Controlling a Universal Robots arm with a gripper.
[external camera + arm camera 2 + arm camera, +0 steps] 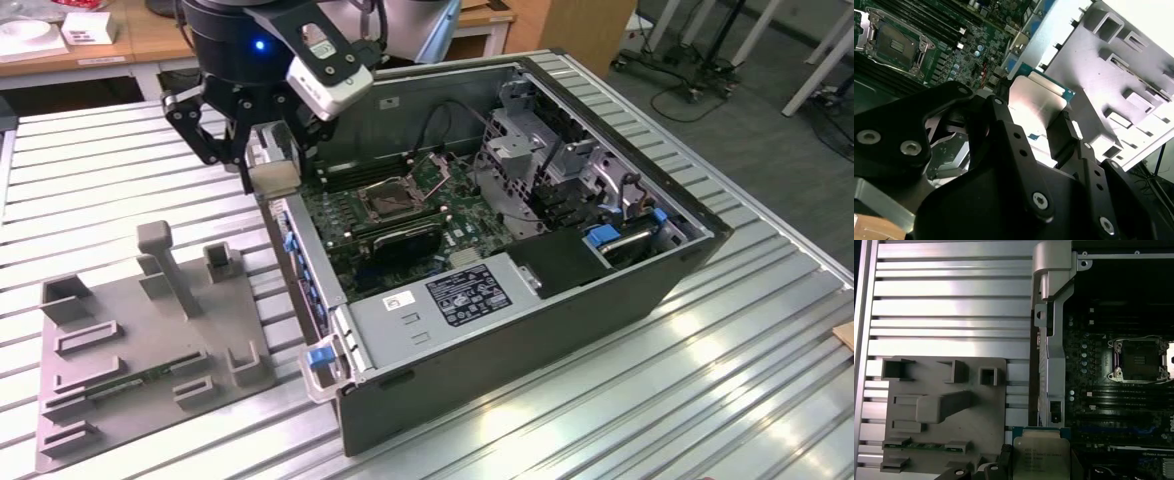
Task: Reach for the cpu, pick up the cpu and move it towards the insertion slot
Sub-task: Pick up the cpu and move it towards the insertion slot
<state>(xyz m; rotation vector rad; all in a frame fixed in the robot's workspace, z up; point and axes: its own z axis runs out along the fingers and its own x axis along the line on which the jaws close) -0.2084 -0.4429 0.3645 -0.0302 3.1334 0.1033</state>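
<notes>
Black gripper (1046,132) links fill the second wrist view, fingers clamped on the cpu (1035,106), which hangs over the case wall, so the carry step is underway, short of the insertion slot (395,197).

My black, multi-link gripper (271,170) hangs from my dark wrist, fingers pointing down, above the left wall of the open case in the exterior view. My black fingers (1066,132) are closed against opposite edges of the thin square chip with the pale silvery metal top (1034,107), which I hold lifted.
</notes>
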